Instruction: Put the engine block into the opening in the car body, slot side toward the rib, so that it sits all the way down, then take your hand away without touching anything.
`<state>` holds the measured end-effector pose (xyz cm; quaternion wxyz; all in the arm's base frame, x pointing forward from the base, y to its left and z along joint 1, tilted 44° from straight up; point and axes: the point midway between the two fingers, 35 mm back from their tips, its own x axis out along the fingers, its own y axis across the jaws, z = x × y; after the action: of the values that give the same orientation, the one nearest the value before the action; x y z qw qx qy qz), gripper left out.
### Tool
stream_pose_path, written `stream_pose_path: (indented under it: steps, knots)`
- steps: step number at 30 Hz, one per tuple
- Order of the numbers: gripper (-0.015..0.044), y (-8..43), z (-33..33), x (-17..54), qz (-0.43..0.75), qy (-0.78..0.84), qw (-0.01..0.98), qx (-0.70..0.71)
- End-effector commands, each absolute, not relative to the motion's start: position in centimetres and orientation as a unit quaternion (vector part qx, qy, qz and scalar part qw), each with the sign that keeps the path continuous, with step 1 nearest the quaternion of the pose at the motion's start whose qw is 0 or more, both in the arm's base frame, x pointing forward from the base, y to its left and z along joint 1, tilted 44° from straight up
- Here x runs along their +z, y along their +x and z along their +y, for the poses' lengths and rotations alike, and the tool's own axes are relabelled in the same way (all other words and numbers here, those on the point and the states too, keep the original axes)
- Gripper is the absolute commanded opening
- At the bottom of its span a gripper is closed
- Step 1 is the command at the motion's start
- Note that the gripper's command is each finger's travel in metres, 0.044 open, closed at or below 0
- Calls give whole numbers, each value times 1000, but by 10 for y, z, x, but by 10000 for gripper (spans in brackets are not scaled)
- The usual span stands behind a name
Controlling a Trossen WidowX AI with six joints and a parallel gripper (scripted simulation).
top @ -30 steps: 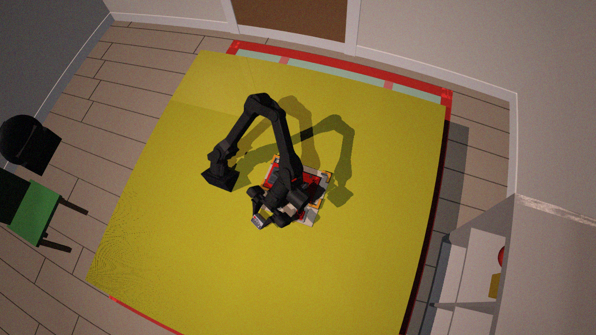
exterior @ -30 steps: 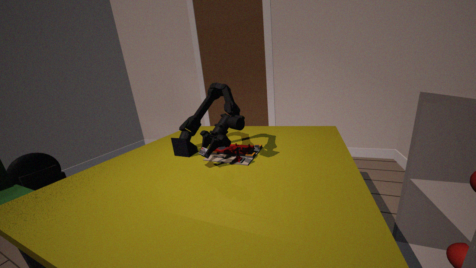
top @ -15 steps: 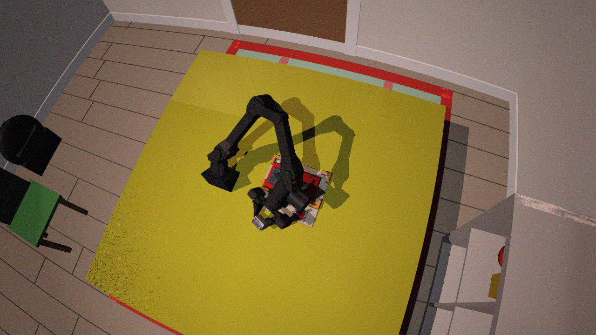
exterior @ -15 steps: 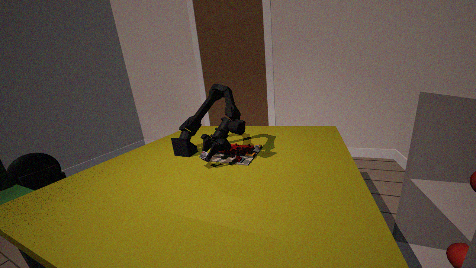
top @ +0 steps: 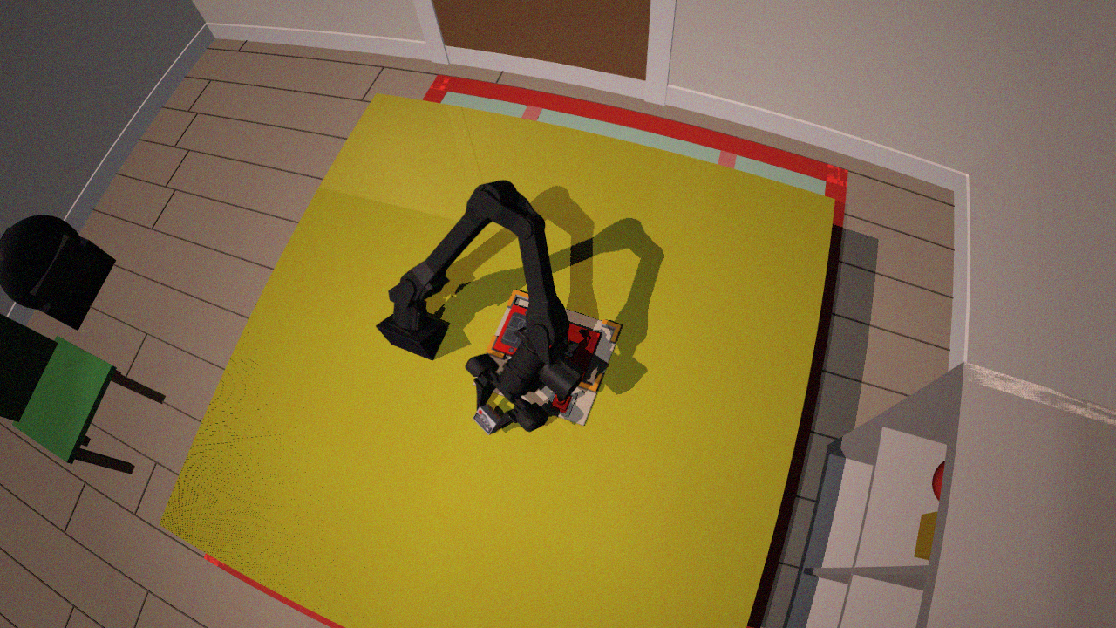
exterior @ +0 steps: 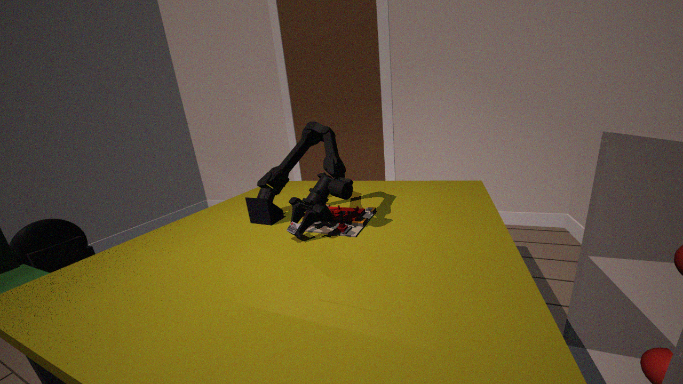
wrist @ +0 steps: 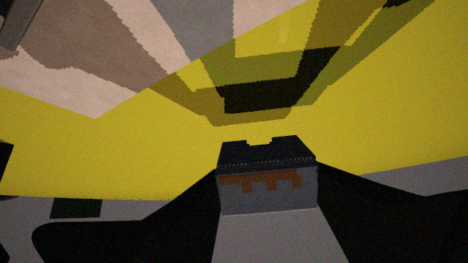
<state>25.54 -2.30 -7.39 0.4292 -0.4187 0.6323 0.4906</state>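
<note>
My gripper point(top: 492, 419) point(exterior: 294, 229) point(wrist: 262, 172) is shut on the engine block point(top: 486, 419) point(exterior: 292, 227) point(wrist: 268, 195), which is grey with an orange pattern on its side and a dark notched end in the wrist view. The block is tilted and low, over or beside the front left corner of the pale board point(top: 583, 411) point(exterior: 350, 233) point(wrist: 96, 104). The red car body point(top: 506, 337) point(exterior: 346, 209) lies on the board, behind and to the right of the block. The arm hides its middle in the top view. I cannot make out the opening or its rib.
A small red stand point(top: 561, 403) point(exterior: 342, 226) is on the board's front part, right of the gripper. Orange corner pieces point(top: 615, 329) point(exterior: 358, 221) edge the car body's area. The arm's base stands to the left on the yellow table point(top: 437, 500) point(exterior: 295, 296).
</note>
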Motion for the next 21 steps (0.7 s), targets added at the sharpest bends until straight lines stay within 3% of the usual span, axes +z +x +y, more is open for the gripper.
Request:
stream_pose_path:
  steps: [1, 15, 21]
  knots:
    - [0, 251, -17, -80, 634, -415, 426, 494]
    - [0, 252, -11, -87, 634, -415, 426, 494]
    - [157, 253, -12, -86, 634, -419, 427, 490]
